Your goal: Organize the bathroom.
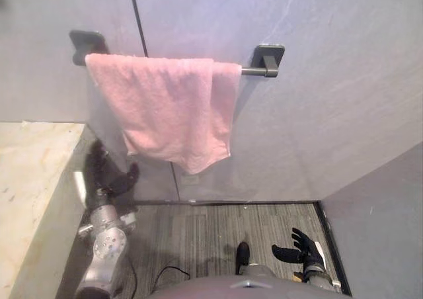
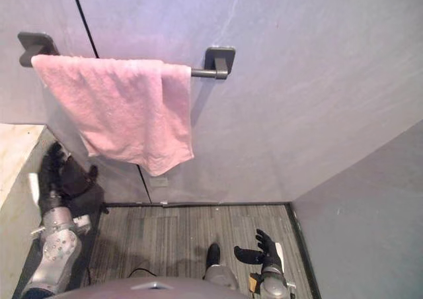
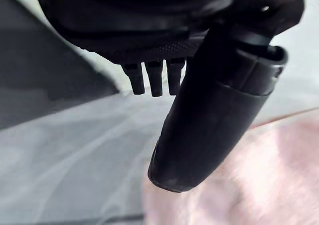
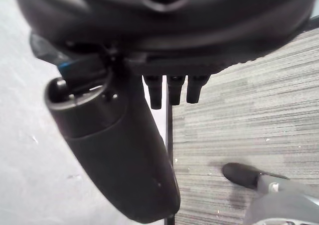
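Note:
A pink towel (image 1: 172,110) hangs folded over a dark bar (image 1: 254,71) fixed to the grey wall, its lower edge slanting down to a corner. My left hand (image 1: 102,173) is raised below and to the left of the towel, apart from it, fingers straight and holding nothing. In the left wrist view the thumb (image 3: 209,120) points out with the towel (image 3: 259,180) blurred beyond it. My right hand (image 1: 301,249) hangs low over the floor at the right, fingers spread and empty.
A pale marble counter (image 1: 30,180) runs along the left. Grey walls close off the front and the right side (image 1: 377,226). Striped grey flooring (image 1: 218,226) lies below the towel.

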Robot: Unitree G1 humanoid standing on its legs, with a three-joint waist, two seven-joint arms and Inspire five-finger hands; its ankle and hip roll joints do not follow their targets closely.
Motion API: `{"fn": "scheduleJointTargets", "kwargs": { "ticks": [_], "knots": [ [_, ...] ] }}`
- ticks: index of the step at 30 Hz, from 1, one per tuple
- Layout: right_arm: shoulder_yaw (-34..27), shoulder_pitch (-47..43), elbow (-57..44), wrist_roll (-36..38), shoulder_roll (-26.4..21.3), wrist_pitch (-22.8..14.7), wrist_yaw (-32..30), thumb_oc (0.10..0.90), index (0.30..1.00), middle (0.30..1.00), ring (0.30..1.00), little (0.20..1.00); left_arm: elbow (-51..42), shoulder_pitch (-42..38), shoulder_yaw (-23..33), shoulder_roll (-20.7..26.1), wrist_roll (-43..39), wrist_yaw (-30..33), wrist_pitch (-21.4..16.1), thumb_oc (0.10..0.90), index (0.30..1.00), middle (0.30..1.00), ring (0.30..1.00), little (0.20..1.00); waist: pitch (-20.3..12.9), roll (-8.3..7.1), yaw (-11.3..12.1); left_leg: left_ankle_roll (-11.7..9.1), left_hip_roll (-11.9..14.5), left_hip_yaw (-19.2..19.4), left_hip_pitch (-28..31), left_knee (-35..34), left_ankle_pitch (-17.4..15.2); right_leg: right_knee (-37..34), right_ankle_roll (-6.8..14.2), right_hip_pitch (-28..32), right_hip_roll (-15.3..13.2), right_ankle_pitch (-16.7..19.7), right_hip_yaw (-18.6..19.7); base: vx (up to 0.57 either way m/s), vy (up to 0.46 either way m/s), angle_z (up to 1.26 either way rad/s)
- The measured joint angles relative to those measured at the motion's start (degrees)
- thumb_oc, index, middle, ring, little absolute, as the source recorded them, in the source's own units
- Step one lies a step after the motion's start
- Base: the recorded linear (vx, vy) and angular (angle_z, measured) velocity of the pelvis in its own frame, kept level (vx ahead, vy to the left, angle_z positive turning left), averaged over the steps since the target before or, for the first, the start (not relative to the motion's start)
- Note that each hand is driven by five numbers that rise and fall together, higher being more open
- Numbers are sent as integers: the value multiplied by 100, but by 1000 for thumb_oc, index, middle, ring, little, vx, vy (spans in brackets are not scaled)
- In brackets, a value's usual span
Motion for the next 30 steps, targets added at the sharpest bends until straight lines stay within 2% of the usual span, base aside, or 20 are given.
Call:
{"fn": "scheduleJointTargets", "kwargs": {
  "ticks": [4, 6, 11, 16, 17, 19, 22, 24, 30],
  "knots": [
    [0, -1, 47, -1, -6, -4, 63, 800, 900, 900, 900, 900, 794, 77, -352, -42, -423, -712, 416, 800, 900, 900, 900, 900, 4, -9, -57, 11, 3, 10, -8, 10, -1, 3, -38, -19, 12, 60, 7, -13, 37, -2],
    [-2, -106, 278, -2, -10, -6, 89, 800, 900, 900, 900, 900, 1221, 144, -372, -55, -487, -956, 415, 800, 900, 900, 900, 900, -1, 0, -130, 30, -13, 24, 2, 15, -16, 4, -47, -17, 4, 69, 20, -22, 33, -3],
    [1, -119, 444, -5, -10, -63, 220, 800, 900, 900, 900, 900, 1640, 129, -378, -78, -788, -1371, 443, 800, 900, 900, 900, 900, -66, 50, -124, 58, -50, 67, 6, 1, -35, 5, -127, -32, -15, 133, 28, -48, 14, -4],
    [5, -135, 587, -3, -7, -80, 360, 800, 900, 900, 900, 900, 2799, -184, -231, -397, -1084, -1730, 1171, 800, 900, 900, 900, 900, -254, 94, -131, 95, -131, 76, 12, -2, -54, 5, -92, -37, -85, 156, 38, -74, 9, -2],
    [11, -190, 679, -2, -3, -79, 397, 800, 900, 900, 900, 900, 3281, -348, -168, -466, -1109, -1861, 1578, 800, 900, 900, 900, 900, -256, 76, -137, 107, -160, 77, 12, -2, -54, 5, -69, -42, -111, 172, 42, -59, 12, -2],
    [15, -215, 763, 0, 2, -78, 484, 800, 900, 900, 900, 900, 3899, -463, -152, -521, -1244, -2012, 1998, 800, 900, 900, 900, 900, -279, 15, -153, 152, -182, 87, 8, -2, -62, 3, -38, -58, -134, 176, 47, -49, 16, -4],
    [23, -190, 850, -1, 6, -55, 571, 800, 900, 900, 900, 900, 4453, -334, 10, -540, -1312, -2171, 2421, 800, 900, 900, 900, 900, -303, -123, -141, 114, -183, 81, 5, 2, -24, 1, 4, -65, -145, -2, 27, -43, -15, 1],
    [45, -173, 848, 5, 8, -42, 607, 800, 900, 900, 900, 900, 4517, -298, 252, -534, -1451, -2228, 2526, 800, 900, 900, 900, 900, -279, -185, -105, 115, -175, 73, -6, 16, -1, 0, 3, -66, -147, -29, 8, -97, -53, 5],
    [62, -271, 1151, 14, 208, -56, 1052, 800, 900, 900, 900, 900, 4755, -506, 185, -422, -1220, -2274, 2785, 800, 900, 900, 900, 900, -301, -243, -131, 115, -140, 63, -32, 47, -38, 17, 3, -70, -99, 155, 48, -150, -51, 0]
  ]
}}
